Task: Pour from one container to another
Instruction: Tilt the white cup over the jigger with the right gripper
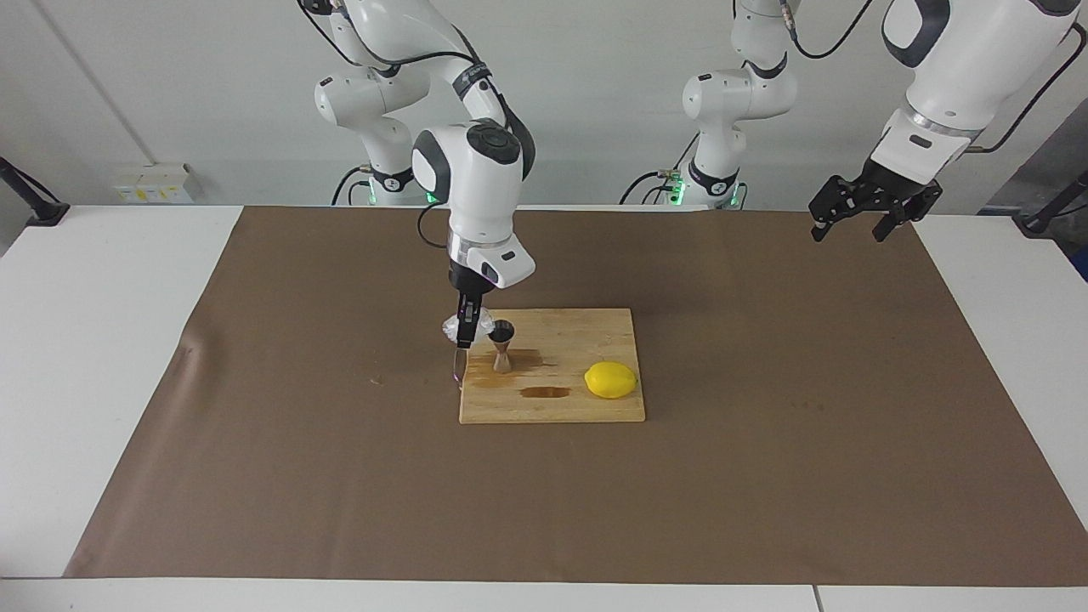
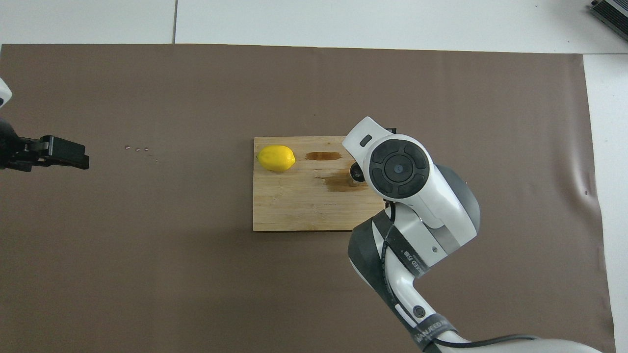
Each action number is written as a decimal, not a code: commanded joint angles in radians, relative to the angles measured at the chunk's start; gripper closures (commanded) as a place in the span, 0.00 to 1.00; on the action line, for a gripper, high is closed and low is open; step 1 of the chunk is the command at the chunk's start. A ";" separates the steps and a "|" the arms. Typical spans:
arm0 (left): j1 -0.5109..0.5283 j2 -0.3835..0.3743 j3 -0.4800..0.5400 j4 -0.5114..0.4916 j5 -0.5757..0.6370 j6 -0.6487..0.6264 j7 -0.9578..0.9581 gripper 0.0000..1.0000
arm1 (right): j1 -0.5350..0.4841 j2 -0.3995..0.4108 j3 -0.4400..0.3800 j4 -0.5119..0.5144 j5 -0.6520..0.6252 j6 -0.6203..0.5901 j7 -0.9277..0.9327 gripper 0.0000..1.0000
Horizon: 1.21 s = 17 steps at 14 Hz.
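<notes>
My right gripper (image 1: 463, 338) hangs over the edge of the wooden cutting board (image 1: 586, 327) at the right arm's end and is shut on the clear faceted glass cup (image 1: 482, 323). It holds the cup just above the board, right beside the rim of the steel jigger (image 1: 502, 345). The jigger stands upright on the board, and its rim (image 2: 356, 172) peeks out beside the right arm's wrist in the overhead view. That wrist hides the cup and the gripper there. My left gripper (image 1: 850, 229) waits raised and open over the brown mat at the left arm's end.
A yellow lemon (image 1: 610, 379) lies on the board toward the left arm's end. Brown wet stains mark the wood beside the jigger (image 1: 523, 360) and farther from the robots (image 1: 545, 392). A brown mat (image 1: 765, 476) covers the table. Small specks (image 2: 137, 148) lie on it.
</notes>
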<state>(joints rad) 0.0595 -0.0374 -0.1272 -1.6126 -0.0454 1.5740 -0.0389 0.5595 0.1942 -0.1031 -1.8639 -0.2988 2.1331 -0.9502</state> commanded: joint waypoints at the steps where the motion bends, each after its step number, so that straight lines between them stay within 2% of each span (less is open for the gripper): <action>1: 0.003 -0.027 0.000 -0.027 0.019 -0.006 0.005 0.00 | -0.004 -0.007 0.009 -0.021 -0.033 0.022 0.031 0.72; 11: 0.003 -0.027 0.000 -0.027 0.019 -0.006 0.005 0.00 | -0.007 -0.004 0.014 -0.015 -0.011 0.050 0.034 0.72; 17: 0.003 -0.027 0.000 -0.027 0.019 -0.006 0.005 0.00 | -0.017 -0.015 0.014 -0.011 0.102 0.048 0.022 0.70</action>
<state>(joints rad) 0.0595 -0.0374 -0.1272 -1.6126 -0.0454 1.5739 -0.0389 0.5579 0.1938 -0.1019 -1.8666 -0.2398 2.1660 -0.9386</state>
